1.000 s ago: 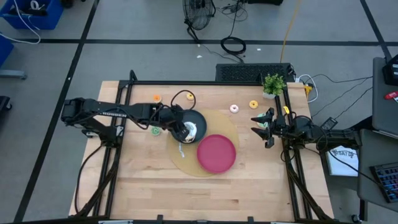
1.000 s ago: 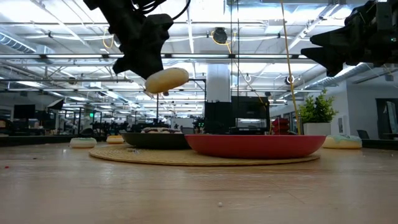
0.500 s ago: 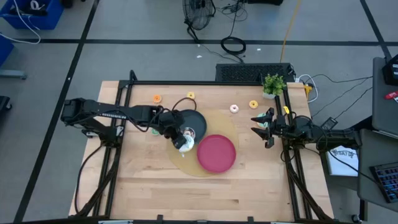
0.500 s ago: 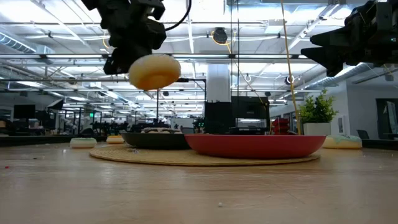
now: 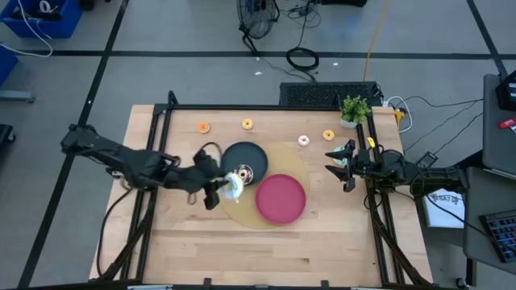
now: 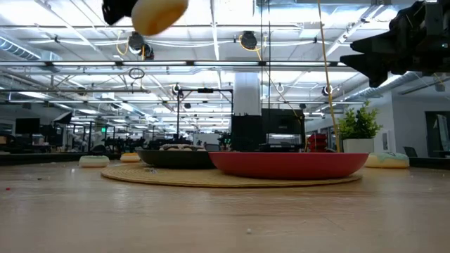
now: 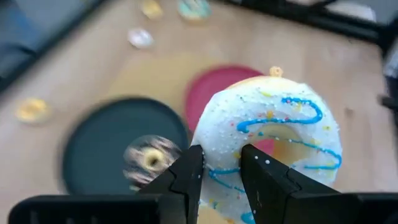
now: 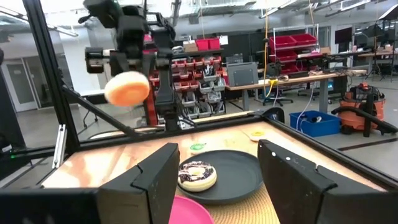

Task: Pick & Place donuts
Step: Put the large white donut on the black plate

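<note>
My left gripper (image 5: pixel 221 188) is shut on a white-iced donut (image 7: pixel 273 134) with blue squiggles, high over the near left edge of the round mat (image 5: pixel 297 161). In the low view the donut (image 6: pixel 159 12) shows at the top. Another iced donut (image 5: pixel 244 171) lies in the black plate (image 5: pixel 242 151), beside the red plate (image 5: pixel 280 198). Several small donuts lie along the far side of the table: orange (image 5: pixel 203 126), yellow (image 5: pixel 247 123), pink (image 5: pixel 304 140), orange (image 5: pixel 328 135). My right gripper (image 5: pixel 339 163) waits open at the table's right edge. My left gripper pinches the donut's ring (image 7: pixel 225 138) between its two fingers, at the side of the ring nearest the wrist. The fingers slant downward from the table's left. The donut is lifted clear, tilted, its iced face toward the wrist and its plain tan underside (image 8: pixel 127 89) turned outward.
A small potted plant (image 5: pixel 354 108) stands at the far right corner. A green donut (image 8: pixel 198 147) lies on the wood left of the black plate. Dark frame rails (image 5: pixel 266 107) run along the table's far, left and right sides. Bare wood (image 5: pixel 266 250) fills the near half.
My left gripper has risen from over the black plate and swung toward the table's near left, rolling as it went. It has stayed shut on the white-iced donut, which has gone up with it and turned about. The donut in the black plate has stayed put.
</note>
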You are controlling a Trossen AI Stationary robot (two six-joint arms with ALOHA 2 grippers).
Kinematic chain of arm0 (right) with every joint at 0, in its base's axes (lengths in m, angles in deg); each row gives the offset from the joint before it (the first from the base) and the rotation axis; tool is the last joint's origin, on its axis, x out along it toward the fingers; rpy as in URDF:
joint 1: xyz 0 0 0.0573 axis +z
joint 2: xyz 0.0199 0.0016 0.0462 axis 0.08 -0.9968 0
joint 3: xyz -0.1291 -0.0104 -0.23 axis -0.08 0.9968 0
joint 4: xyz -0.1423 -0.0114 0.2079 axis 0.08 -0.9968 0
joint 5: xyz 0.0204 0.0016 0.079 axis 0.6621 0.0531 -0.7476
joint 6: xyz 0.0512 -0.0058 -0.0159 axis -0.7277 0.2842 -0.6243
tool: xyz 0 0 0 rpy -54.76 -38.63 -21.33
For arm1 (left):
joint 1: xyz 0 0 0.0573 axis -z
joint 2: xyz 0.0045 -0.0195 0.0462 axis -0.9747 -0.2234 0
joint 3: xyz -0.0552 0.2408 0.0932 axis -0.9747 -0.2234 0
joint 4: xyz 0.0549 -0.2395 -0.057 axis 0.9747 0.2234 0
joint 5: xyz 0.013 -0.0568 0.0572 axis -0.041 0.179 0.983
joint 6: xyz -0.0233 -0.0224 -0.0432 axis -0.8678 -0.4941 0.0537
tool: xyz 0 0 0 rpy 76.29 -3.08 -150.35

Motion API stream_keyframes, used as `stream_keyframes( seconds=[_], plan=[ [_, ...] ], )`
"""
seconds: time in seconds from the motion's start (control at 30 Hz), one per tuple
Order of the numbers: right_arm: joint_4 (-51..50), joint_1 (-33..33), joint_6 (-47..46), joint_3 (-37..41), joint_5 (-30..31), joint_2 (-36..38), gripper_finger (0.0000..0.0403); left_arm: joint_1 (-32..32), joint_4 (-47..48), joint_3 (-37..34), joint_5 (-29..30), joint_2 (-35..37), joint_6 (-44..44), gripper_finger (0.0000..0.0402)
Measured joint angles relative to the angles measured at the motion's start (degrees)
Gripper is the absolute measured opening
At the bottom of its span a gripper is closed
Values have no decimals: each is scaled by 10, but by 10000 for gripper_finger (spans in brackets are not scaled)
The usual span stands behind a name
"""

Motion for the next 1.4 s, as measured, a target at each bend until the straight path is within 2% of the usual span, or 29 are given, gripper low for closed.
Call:
stream_keyframes(
  seconds=[0.1, 0.2, 0.33, 0.4, 0.6, 0.77, 1.0, 1.4],
  plan=[
    [-1, 0, 0, 0, 0, -1, 208, 21, -15, -5, 78, 22, 10, 111],
    [-1, 0, 0, 0, 0, -3, 208, 24, -14, -26, 125, 36, 2, 111],
    [-2, 0, 0, 0, 0, -3, 208, 8, -39, -77, 142, 57, -24, 111],
    [-1, 0, 0, 0, 0, -3, 208, -2, -87, -113, 113, 72, -16, 111],
    [-3, 0, 0, 0, 0, -5, 208, -56, -273, -216, -36, 123, 70, 111],
    [-4, 0, 0, 0, 0, -5, 208, -99, -357, -286, -114, 192, 137, 111],
    [-6, 0, 0, 0, 0, -5, 208, -120, -453, -392, -179, 310, 206, 111],
    [-9, 0, 0, 0, 0, -5, 208, -165, -416, -475, -186, 515, 171, 111]
  ],
)
